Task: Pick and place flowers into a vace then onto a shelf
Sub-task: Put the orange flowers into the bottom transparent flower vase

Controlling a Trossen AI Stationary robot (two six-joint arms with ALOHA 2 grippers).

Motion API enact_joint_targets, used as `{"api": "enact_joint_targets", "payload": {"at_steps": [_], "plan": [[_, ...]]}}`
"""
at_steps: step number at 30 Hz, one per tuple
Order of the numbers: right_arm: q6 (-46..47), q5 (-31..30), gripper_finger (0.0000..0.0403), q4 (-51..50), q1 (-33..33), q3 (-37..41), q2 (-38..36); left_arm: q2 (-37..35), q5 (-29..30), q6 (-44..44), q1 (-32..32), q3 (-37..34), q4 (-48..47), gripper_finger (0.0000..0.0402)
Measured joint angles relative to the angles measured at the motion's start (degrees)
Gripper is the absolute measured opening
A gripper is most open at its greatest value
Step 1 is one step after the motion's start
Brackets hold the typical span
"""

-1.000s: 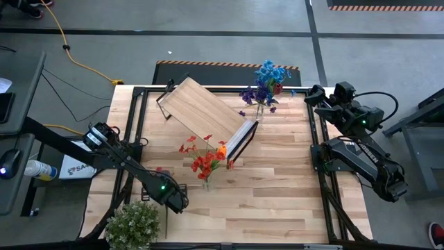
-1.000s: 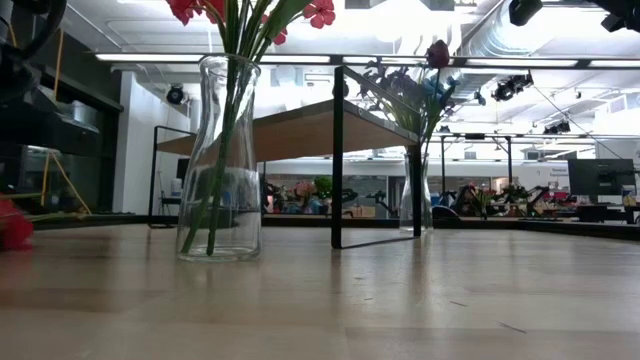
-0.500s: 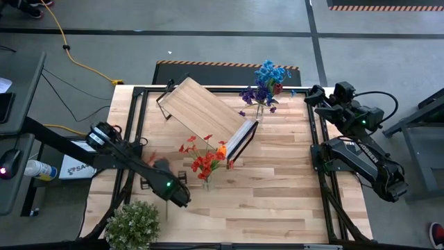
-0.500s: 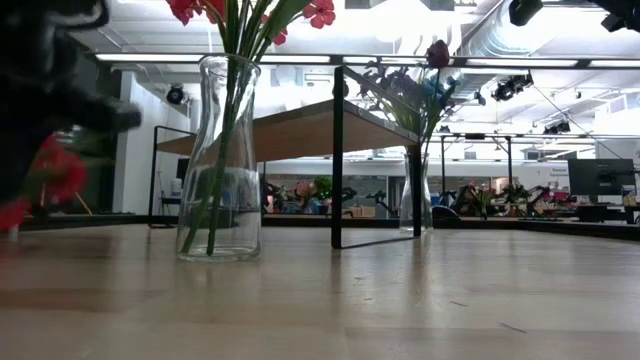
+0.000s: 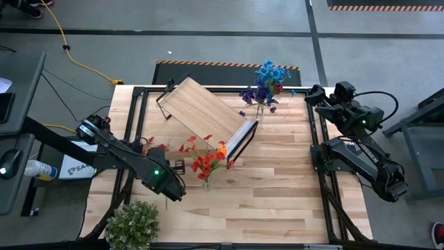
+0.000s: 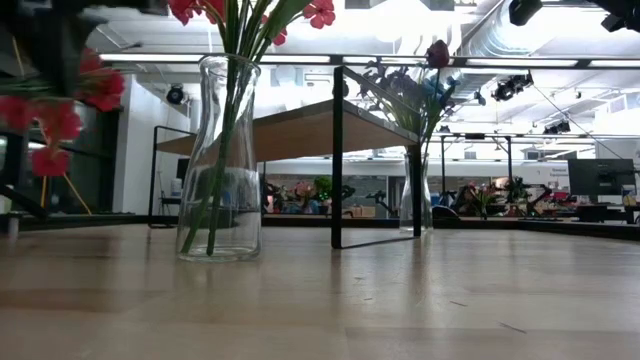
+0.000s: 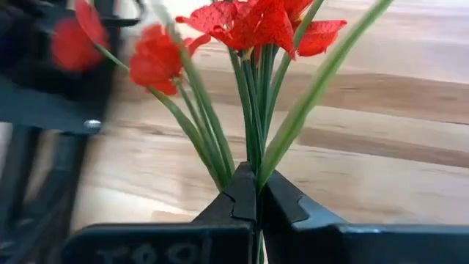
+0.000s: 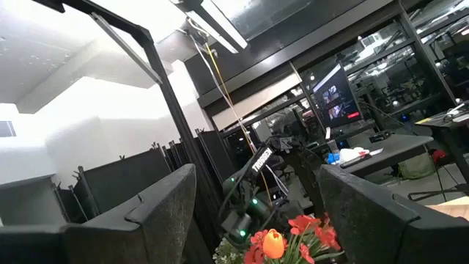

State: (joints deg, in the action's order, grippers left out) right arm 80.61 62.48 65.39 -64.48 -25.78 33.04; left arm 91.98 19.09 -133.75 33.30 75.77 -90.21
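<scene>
Left gripper (image 7: pixel 253 213), matte black moulded fingers, pressed together on a bunch of thin green stalks; red flowers (image 7: pixel 253 26), papery petals, fanning above the grip, lower centre to top of the left wrist view; in the high view this gripper (image 5: pixel 173 167) lies at lower left of centre, over the plank tabletop (image 5: pixel 277 194), pale striped wood.

Clear glass vase (image 6: pixel 222 160), waisted neck, smooth wall, upright at left of centre in the low view; green stems inside, red and orange flowers (image 5: pixel 207 161) above its mouth at centre of the high view.

Shelf (image 5: pixel 205 111), rectangular light wood board on a thin black metal frame, pale end panel (image 5: pixel 241 141), set askew at upper centre; a black leg (image 6: pixel 337 160) just right of the near vase in the low view.

Second glass vase (image 6: pixel 416 195), slimmer, beyond the shelf; blue and purple flowers (image 5: pixel 266 83) with one dark red bloom, top centre.

Leafy clump (image 5: pixel 133 223), bushy pale green, bottom left.

Right gripper (image 8: pixel 256 213), broad dark fingers spread wide, holding nothing; right arm (image 5: pixel 357 146) folded at right edge.
</scene>
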Motion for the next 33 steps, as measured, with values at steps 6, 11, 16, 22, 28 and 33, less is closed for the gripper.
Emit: {"api": "enact_joint_targets", "payload": {"at_steps": [6,11,16,22,28,33], "plan": [[0.0,-0.6,0.0279,0.0,0.0,0.0,0.0,-2.8,4.2,0.6,-0.7,0.3,0.3,0.0034],[0.0,-0.7,0.0279,0.0,0.0,0.0,0.0,-5.4,4.6,1.8,-0.7,0.1,0.2,0.0034],[0.2,-0.8,0.0279,0.0,0.0,0.0,0.0,-8.6,4.2,2.1,-0.2,0.3,0.2,0.0034],[0.2,-1.0,0.0279,0.0,0.0,0.0,0.0,-13.4,5.7,4.9,-0.3,0.4,0.2,0.0034],[0.4,-1.4,0.0279,0.0,0.0,0.0,0.0,-19.2,12.6,7.4,-0.3,0.4,0.1,0.0034],[0.4,-1.5,0.0279,0.0,0.0,0.0,0.0,-24.4,19.4,10.7,-0.3,0.5,0.1,0.0034]]}}
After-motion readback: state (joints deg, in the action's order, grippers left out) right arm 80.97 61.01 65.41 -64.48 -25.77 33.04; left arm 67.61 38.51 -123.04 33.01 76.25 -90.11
